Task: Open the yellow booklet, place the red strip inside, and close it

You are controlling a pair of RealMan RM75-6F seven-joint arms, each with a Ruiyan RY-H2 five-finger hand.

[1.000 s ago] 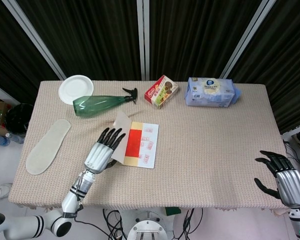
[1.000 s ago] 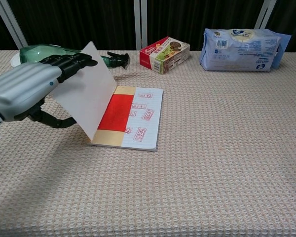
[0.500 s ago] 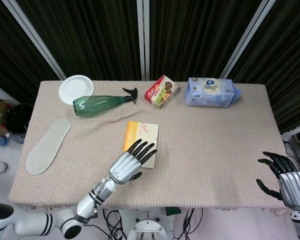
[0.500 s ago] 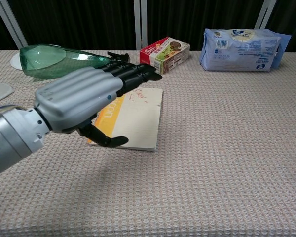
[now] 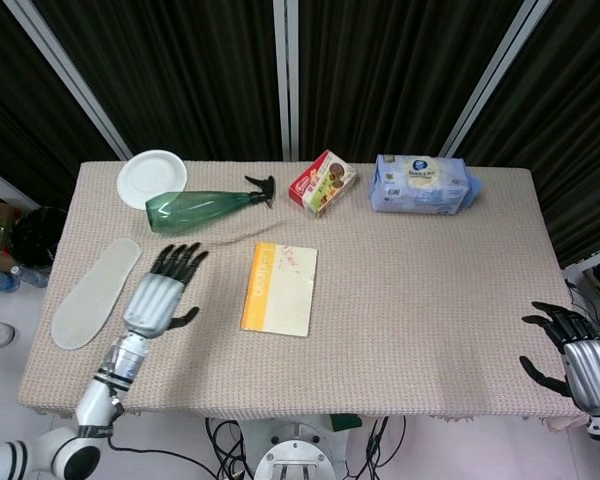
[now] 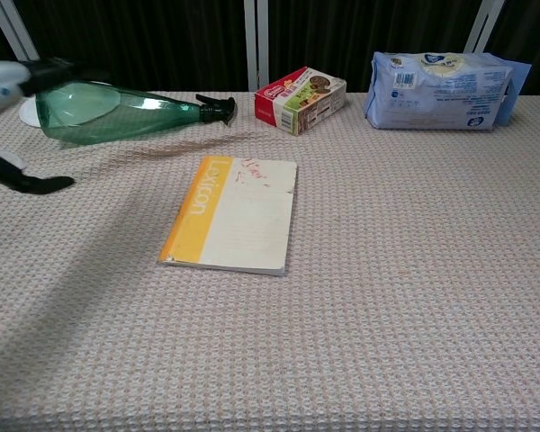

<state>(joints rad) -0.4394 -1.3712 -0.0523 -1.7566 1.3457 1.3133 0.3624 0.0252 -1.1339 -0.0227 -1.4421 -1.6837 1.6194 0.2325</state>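
- Thin yellow-spined paper booklet (image 5: pixel 279 288) lies shut mid-table, red strip out of sight
- Left hand (image 5: pixel 162 296) beside it, right hand (image 5: pixel 583 354) at table's corner: both spread, empty
- Risk: a careless brush nudging the cover open

Left hand (image 5: pixel 160 297) and right hand (image 5: pixel 580 355): ribbed silver backs, black fingers; left forearm silver with dark rings.
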